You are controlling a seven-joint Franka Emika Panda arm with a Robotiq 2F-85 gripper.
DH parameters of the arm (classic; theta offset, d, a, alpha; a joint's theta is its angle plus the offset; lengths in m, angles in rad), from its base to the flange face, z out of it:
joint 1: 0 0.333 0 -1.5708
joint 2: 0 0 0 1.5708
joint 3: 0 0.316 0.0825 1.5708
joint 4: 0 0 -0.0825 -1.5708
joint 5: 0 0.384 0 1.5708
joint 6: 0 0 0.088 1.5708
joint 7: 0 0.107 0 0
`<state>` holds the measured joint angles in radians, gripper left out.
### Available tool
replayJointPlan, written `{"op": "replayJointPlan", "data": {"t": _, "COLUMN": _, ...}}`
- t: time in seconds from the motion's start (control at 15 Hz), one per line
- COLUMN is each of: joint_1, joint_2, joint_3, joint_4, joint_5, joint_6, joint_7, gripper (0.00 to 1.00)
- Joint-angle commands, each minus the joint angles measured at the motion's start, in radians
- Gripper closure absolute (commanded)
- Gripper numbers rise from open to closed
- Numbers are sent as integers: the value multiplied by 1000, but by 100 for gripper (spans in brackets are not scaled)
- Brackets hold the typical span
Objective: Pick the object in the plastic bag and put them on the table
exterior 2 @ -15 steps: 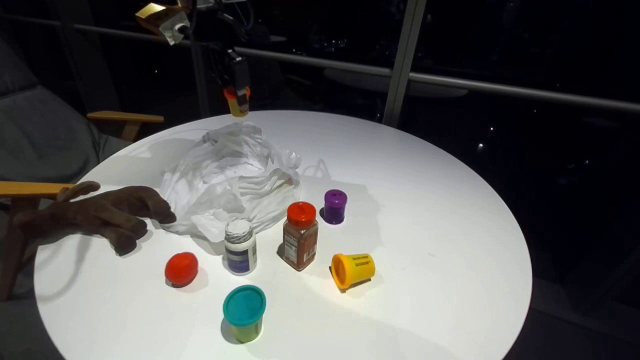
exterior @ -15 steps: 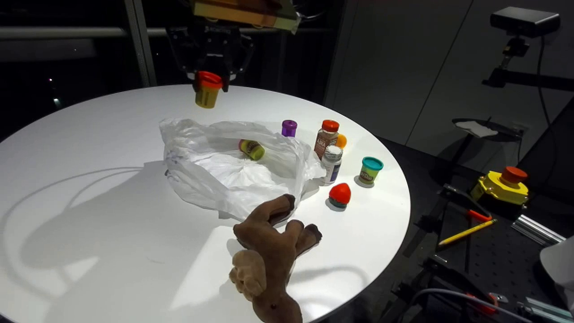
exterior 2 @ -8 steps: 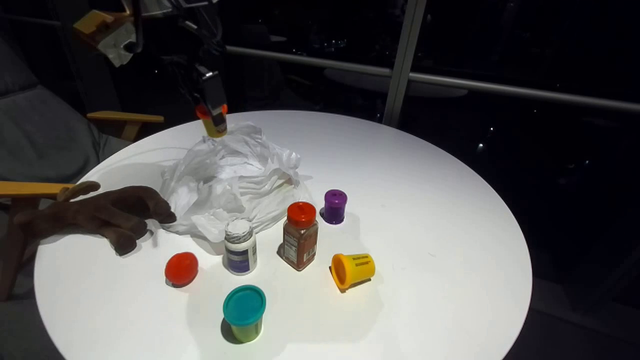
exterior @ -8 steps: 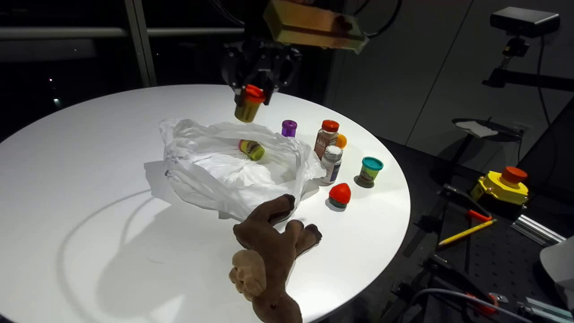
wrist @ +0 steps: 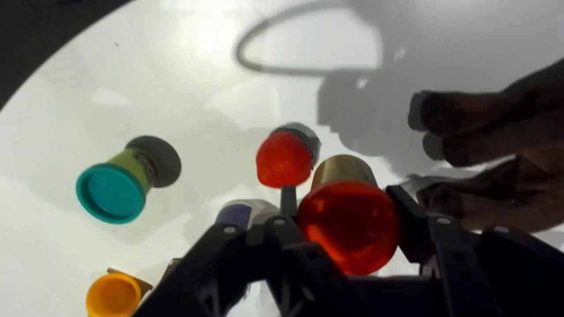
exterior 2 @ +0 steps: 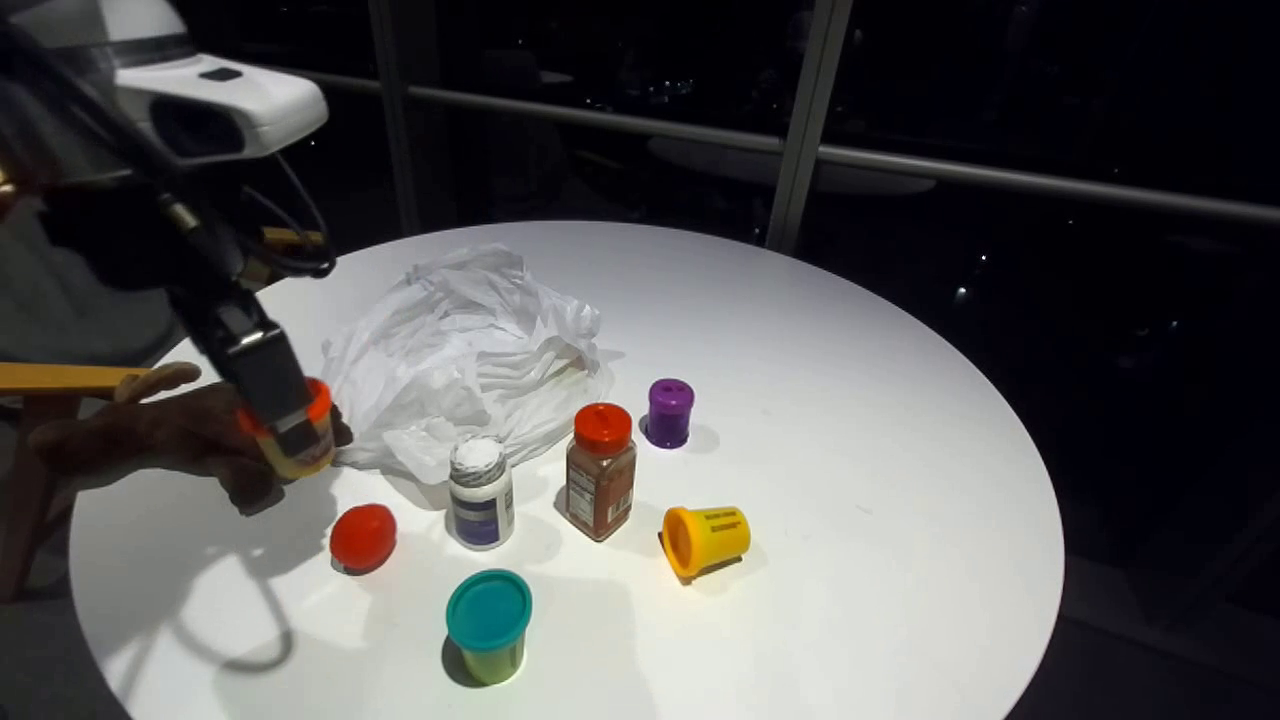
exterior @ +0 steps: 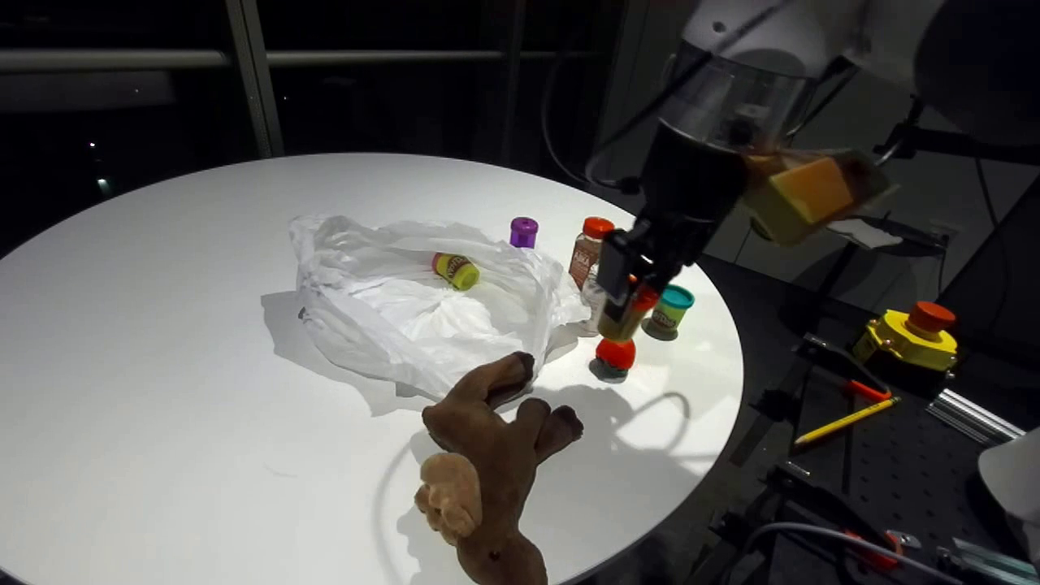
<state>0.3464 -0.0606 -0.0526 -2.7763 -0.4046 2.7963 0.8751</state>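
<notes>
In the wrist view, the gripper [wrist: 343, 207] partly hid the white bottle [wrist: 241, 214]; the right edge cut into the brown plush toy [wrist: 515, 141], the bottom edge into the yellow cup [wrist: 113, 296]. In an exterior view, the held jar [exterior: 621, 327], blurred, partly covered the red toy [exterior: 615, 356].

Crinkled plastic bag [exterior 2: 470, 365], matt plush toy [exterior: 496, 463], smooth table [exterior 2: 860, 430], glossy red plastic lid [wrist: 350, 226]

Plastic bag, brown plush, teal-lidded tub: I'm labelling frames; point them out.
Plastic bag [exterior 2: 465, 365], an exterior view, crumpled film.
Brown plush [exterior: 497, 459], an exterior view, torso.
Teal-lidded tub [wrist: 114, 186], wrist view, lid.
</notes>
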Motion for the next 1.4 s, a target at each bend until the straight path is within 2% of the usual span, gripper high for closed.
{"op": "replayJointPlan", "data": {"t": 0.0, "joint_1": -2, "joint_2": -12, "joint_3": 12, "joint_4": -19, "joint_5": -98, "joint_6": 1, "joint_7": 41, "gripper": 77}}
{"op": "replayJointPlan", "data": {"t": 0.13, "joint_1": -10, "joint_2": -3, "joint_3": 15, "joint_4": -14, "joint_5": -194, "joint_6": 15, "joint_7": 67, "gripper": 77}}
{"op": "replayJointPlan", "data": {"t": 0.4, "joint_1": 1, "joint_2": 66, "joint_3": 16, "joint_4": 29, "joint_5": -296, "joint_6": -1, "joint_7": 74, "gripper": 77}}
{"op": "replayJointPlan", "data": {"t": 0.87, "joint_1": 4, "joint_2": 230, "joint_3": 7, "joint_4": 99, "joint_5": -308, "joint_6": 106, "joint_7": 7, "gripper": 77}}
{"op": "replayJointPlan", "data": {"t": 1.2, "joint_1": 11, "joint_2": 271, "joint_3": 2, "joint_4": 132, "joint_5": -332, "joint_6": 172, "joint_7": 1, "gripper": 77}}
{"op": "replayJointPlan", "data": {"t": 1.27, "joint_1": 11, "joint_2": 273, "joint_3": 3, "joint_4": 134, "joint_5": -332, "joint_6": 170, "joint_7": -2, "gripper": 27}}
{"op": "replayJointPlan", "data": {"t": 1.33, "joint_1": 17, "joint_2": 272, "joint_3": -2, "joint_4": 138, "joint_5": -347, "joint_6": 162, "joint_7": 6, "gripper": 27}}
